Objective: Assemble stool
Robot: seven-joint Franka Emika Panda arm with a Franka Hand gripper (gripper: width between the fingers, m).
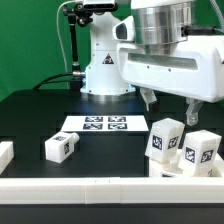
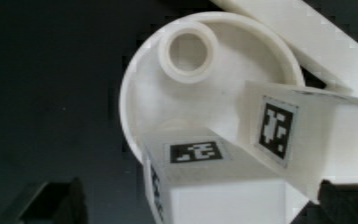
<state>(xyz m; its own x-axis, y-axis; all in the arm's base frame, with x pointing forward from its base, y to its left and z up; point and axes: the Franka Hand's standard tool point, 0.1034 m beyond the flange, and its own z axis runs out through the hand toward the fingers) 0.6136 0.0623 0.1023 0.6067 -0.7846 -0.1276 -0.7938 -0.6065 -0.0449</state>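
Stool kit parts on a black table point(image 1: 30, 120), with the gripper point(image 1: 171, 106) hanging over those at the exterior view's right. The jaws stand wide apart with nothing between them, and the fingers point(image 1: 150, 100) touch no part. Below the gripper and nearer the camera, two tagged pieces stand upright side by side. They are the first leg point(image 1: 165, 138) and, further to the exterior view's right, the second leg point(image 1: 199, 152). A third leg point(image 1: 62, 147) lies on its side well apart from them, toward the exterior view's left, just near of the marker board point(image 1: 97, 124). A white block point(image 1: 5, 152) at the left edge is cut off by the frame and cannot be named. A border rail point(image 1: 100, 186) runs along the near edge of the table, and the robot base point(image 1: 105, 65) stands at the far side. The wrist view shows the round seat point(image 2: 167, 110) close up and slightly blurred, with a circular hole point(image 2: 202, 52) in it. A tagged leg point(image 2: 229, 185) overlaps the seat's rim; whether the two touch cannot be told. In the exterior view the seat is not clearly made out behind the upright legs.
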